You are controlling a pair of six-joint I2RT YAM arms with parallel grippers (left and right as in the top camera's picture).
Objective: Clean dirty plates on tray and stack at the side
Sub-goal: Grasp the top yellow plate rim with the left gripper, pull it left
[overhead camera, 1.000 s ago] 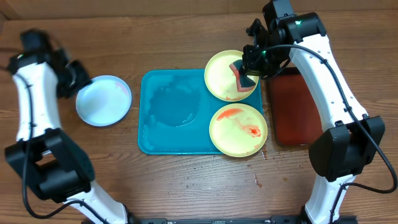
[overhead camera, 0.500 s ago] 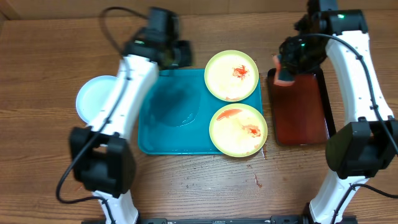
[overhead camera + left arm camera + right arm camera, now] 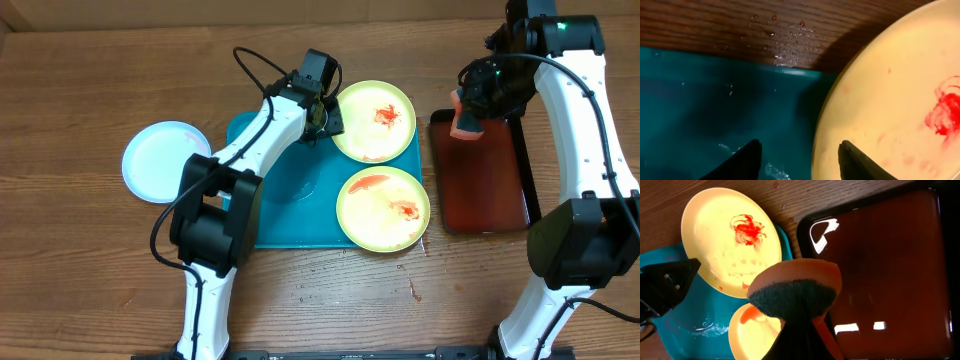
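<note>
The left gripper point(image 3: 800, 150) is hovering open, its jaws straddling the rim of the sauce-smeared far plate point(image 3: 372, 120) on the teal tray point(image 3: 270, 205), probably to grip it, while the right gripper point(image 3: 472, 100) is clamping a sponge point(image 3: 795, 290) above the red tray point(image 3: 482, 185).

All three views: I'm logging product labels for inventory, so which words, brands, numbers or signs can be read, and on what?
None. No readable text, number or logo shows on the three plates, the teal tray, the dark red tray or the sponge.
</note>
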